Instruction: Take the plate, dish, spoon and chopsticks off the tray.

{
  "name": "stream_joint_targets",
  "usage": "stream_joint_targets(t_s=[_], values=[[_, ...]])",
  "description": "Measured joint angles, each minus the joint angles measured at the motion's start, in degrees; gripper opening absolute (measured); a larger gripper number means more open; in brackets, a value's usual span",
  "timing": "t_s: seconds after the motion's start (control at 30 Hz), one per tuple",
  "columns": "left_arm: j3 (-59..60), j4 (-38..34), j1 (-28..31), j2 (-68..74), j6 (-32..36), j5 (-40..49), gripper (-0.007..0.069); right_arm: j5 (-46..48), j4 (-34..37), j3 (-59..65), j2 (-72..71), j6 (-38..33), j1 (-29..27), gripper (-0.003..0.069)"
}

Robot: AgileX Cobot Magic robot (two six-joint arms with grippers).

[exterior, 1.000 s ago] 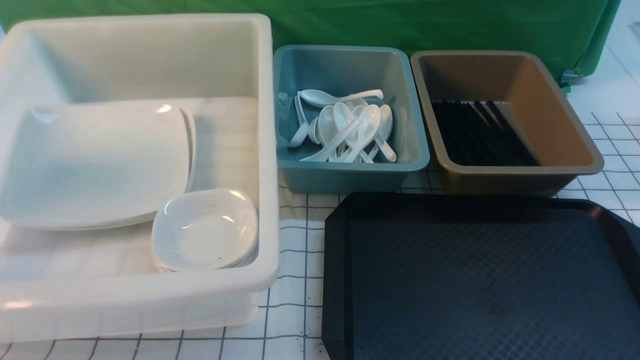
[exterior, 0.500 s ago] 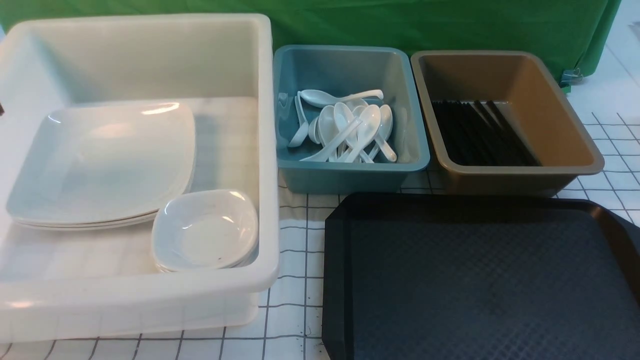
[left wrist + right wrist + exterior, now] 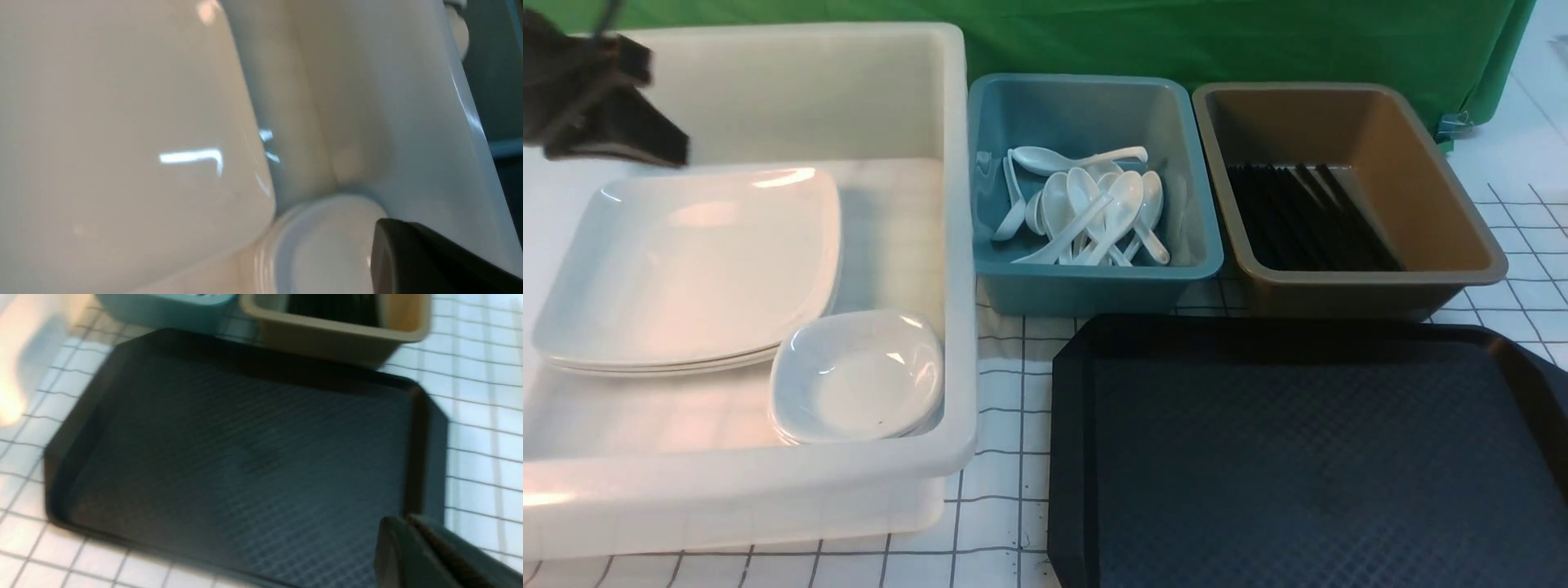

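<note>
The black tray (image 3: 1298,457) lies bare at the front right, with nothing on it. The plate (image 3: 686,261) tops a stack in the white bin (image 3: 960,245). The dish (image 3: 858,376) sits on a small stack at that bin's near right corner. Several spoons (image 3: 1086,204) lie in the teal bin (image 3: 1094,286). Black chopsticks (image 3: 1298,216) fill the brown bin (image 3: 1462,245). My left gripper (image 3: 674,151) hangs shut and empty over the plate's far left corner. Its wrist view shows the plate (image 3: 122,143), the dish (image 3: 318,245) and the gripper's tip (image 3: 380,228). My right gripper (image 3: 402,522) is shut over the tray (image 3: 245,449) near one corner.
The three bins stand side by side behind and left of the tray on a white cloth with a dark grid (image 3: 1005,425). A green curtain (image 3: 1176,41) closes off the back. The white bin's high walls surround the plates and dishes.
The plate, blurred and raised a second ago, has settled flat on the stack. My left gripper has come into the front view at the upper left and has shut.
</note>
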Motion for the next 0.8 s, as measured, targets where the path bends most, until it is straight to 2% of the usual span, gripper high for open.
stream_joint_targets(t_s=[0.07,0.2,0.3,0.33,0.53,0.7,0.8], values=[[0.09,4.84,-5.03,-2.69,-2.08,2.80,-0.0011,0.20,-0.48,-0.21,-1.63,-0.06,0.00,0.0003],[1.63,6.97,-10.01,-6.56,-3.08,2.94,-0.0011,-0.90,-0.48,1.11,-5.98,-0.17,0.00,0.0003],[3.34,7.26,-13.12,-9.53,-3.77,2.42,-0.0011,-6.06,-0.48,4.68,-10.64,-0.35,0.00,0.0003],[4.29,7.38,-14.16,-11.16,-4.14,2.30,-0.0011,-10.63,-0.48,7.40,-13.59,-0.43,0.00,0.0003],[7.34,7.71,-15.41,-17.45,-4.33,0.85,-0.0006,-32.80,1.39,20.86,-17.88,-0.72,0.00,0.0003],[7.58,8.84,-15.36,-19.46,-4.33,0.04,-0.0004,-43.75,2.03,26.15,-17.07,-0.98,0.00,0.0008],[7.64,9.16,-15.36,-19.51,-4.33,0.04,-0.0004,-45.88,2.07,26.77,-16.97,-1.02,0.00,0.0014]])
